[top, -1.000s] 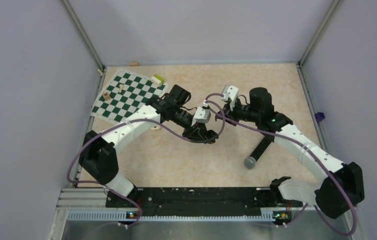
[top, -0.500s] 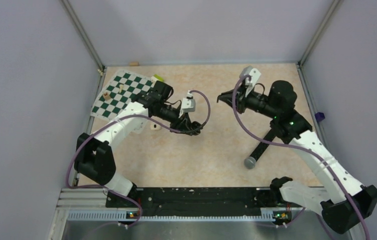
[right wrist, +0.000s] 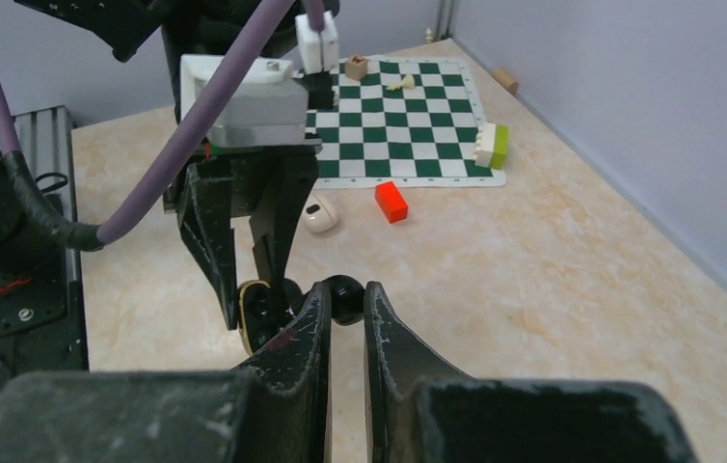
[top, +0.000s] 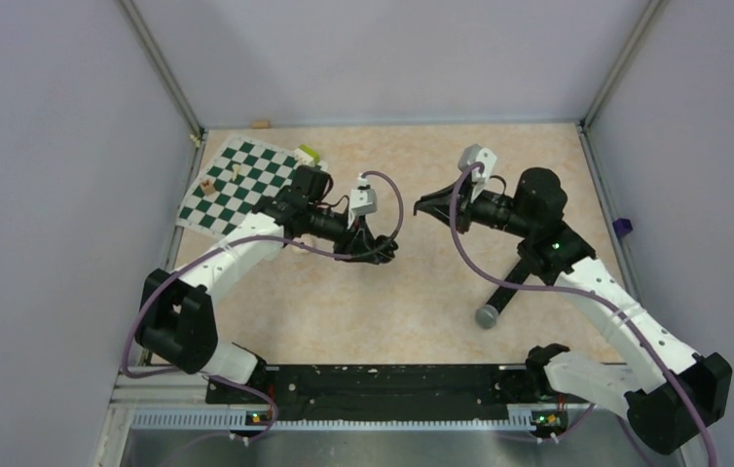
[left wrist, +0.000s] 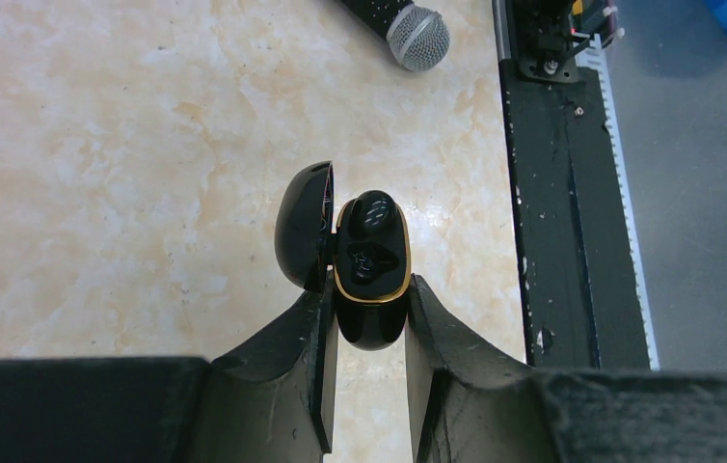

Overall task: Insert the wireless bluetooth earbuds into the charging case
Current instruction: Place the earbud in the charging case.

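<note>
My left gripper [left wrist: 369, 294] is shut on the charging case [left wrist: 371, 323], a glossy black case with a gold rim, held above the table. Its lid [left wrist: 302, 227] is swung open to the left. One black earbud [left wrist: 374, 210] sits in the far slot; I cannot tell whether the near slot holds anything. My right gripper [right wrist: 345, 289] is shut on the other black earbud [right wrist: 345, 301] at its fingertips. The case [right wrist: 254, 313] shows just beyond and left of it. In the top view the left gripper [top: 380, 248] and the right gripper [top: 423, 207] face each other, a short gap apart.
A black microphone [top: 504, 290] with a grey head lies under the right arm. A green chessboard [top: 246, 180] with small pieces and a yellow-green block [top: 307, 153] lies at the back left. An orange-red block [right wrist: 390, 202] and a cream-white round object [right wrist: 319, 214] lie near it.
A second ago both grippers met at the table's centre. They then drew apart, the left leftward and the right up and back. Since half a second ago the right gripper has come lower and slightly left.
</note>
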### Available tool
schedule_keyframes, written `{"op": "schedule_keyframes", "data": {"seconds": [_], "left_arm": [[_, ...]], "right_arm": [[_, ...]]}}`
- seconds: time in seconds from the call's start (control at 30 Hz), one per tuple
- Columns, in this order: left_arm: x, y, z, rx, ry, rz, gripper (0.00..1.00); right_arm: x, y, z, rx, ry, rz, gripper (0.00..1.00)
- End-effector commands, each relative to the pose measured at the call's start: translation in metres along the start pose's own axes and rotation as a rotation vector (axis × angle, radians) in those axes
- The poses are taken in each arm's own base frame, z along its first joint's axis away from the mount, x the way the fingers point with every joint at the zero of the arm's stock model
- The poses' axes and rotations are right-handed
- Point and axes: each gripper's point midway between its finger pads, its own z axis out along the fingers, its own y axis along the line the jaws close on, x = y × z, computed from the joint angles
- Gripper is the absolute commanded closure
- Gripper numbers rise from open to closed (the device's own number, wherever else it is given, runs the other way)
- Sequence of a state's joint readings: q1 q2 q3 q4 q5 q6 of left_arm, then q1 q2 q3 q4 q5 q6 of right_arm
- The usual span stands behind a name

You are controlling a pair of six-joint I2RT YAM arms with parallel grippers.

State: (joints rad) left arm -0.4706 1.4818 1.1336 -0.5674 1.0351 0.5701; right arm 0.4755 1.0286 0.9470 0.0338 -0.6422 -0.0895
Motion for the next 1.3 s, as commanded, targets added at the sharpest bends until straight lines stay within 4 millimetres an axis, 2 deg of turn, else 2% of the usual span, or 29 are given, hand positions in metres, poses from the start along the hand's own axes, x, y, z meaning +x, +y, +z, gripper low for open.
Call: {"op": "schedule_keyframes", "data": {"seconds": [0.0, 0.13, 0.43, 0.73, 0.87, 1.27], "left_arm": [[-0.035, -0.007, -0.001, 0.022, -0.153, 0.021, 1.0], [-0.038, -0.009, 0.002, 0.036, -0.198, 0.001, 1.0], [-0.04, -0.022, 0.006, 0.116, -0.291, -0.038, 1.0], [-0.054, -0.036, -0.001, 0.176, -0.409, -0.02, 1.0], [-0.052, -0.036, -0.001, 0.173, -0.414, -0.026, 1.0], [-0.053, -0.04, -0.002, 0.188, -0.417, -0.015, 1.0]], "right_arm": [[-0.01, 0.02, 0.007, -0.08, -0.064, -0.085, 1.0], [-0.001, 0.032, 0.015, -0.119, -0.056, -0.101, 1.0], [0.015, 0.043, 0.029, -0.147, -0.051, -0.086, 1.0], [0.038, 0.056, 0.042, -0.186, -0.014, -0.07, 1.0], [0.043, 0.062, 0.049, -0.197, 0.001, -0.081, 1.0], [0.045, 0.055, 0.049, -0.151, 0.008, -0.112, 1.0]]}}
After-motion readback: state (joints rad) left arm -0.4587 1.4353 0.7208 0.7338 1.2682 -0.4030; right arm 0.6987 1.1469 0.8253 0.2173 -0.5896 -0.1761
